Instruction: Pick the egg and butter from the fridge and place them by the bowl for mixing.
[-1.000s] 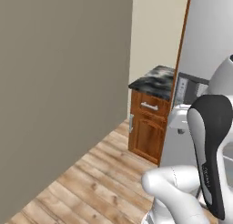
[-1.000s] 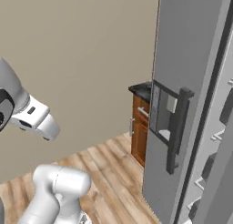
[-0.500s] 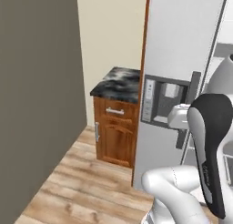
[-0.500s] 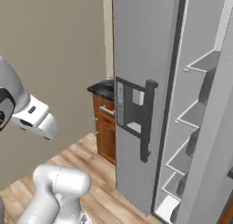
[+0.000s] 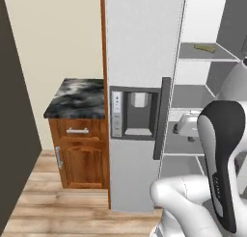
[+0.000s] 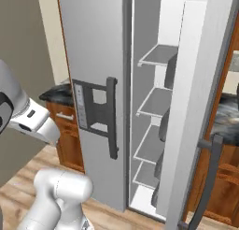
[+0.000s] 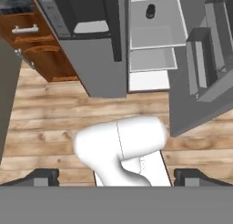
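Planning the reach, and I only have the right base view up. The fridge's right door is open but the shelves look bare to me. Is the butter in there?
Observer: Yes. The left base view shows the butter lying flat on an upper shelf of the fridge.
Operator: Tool state?
Observer: The hand view shows the tool open, fingertips wide apart, above the wood floor in front of the fridge.
Operator: Egg?
Observer: Can't confirm. The hand view has one small dark rounded thing in a fridge compartment, too shadowed to name.
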Tool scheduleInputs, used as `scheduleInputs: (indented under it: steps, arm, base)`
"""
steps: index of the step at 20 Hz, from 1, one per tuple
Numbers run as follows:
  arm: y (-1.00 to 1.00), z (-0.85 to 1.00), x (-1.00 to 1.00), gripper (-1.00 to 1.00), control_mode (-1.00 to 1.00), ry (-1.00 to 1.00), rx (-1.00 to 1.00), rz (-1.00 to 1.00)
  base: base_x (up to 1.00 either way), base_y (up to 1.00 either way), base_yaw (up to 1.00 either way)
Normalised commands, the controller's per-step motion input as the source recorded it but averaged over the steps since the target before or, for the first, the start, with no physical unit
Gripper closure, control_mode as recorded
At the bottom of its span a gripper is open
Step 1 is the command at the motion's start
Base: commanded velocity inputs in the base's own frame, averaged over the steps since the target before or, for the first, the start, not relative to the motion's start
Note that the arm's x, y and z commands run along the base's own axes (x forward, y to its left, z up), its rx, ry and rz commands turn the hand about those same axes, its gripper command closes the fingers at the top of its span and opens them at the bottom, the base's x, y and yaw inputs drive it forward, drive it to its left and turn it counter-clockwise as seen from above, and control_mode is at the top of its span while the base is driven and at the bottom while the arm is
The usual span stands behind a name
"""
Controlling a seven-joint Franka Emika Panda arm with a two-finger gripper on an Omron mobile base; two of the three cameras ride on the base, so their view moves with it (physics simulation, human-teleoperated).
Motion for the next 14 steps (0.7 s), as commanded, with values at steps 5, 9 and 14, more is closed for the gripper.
scheduleInputs:
  steps: [5, 9, 14]
  arm:
    - [0.0, 0.0, 0.0, -1.0, 1.0, 0.0, 0.0, 0.0]
    - [0.0, 0.0, 0.0, -1.0, 1.0, 0.0, 0.0, 0.0]
    - [0.0, 0.0, 0.0, -1.0, 1.0, 0.0, 0.0, 0.0]
  base:
    - [0.61, -0.11, -0.14]
    - [0.58, -0.34, -0.02]
    - [0.38, -0.39, -0.15]
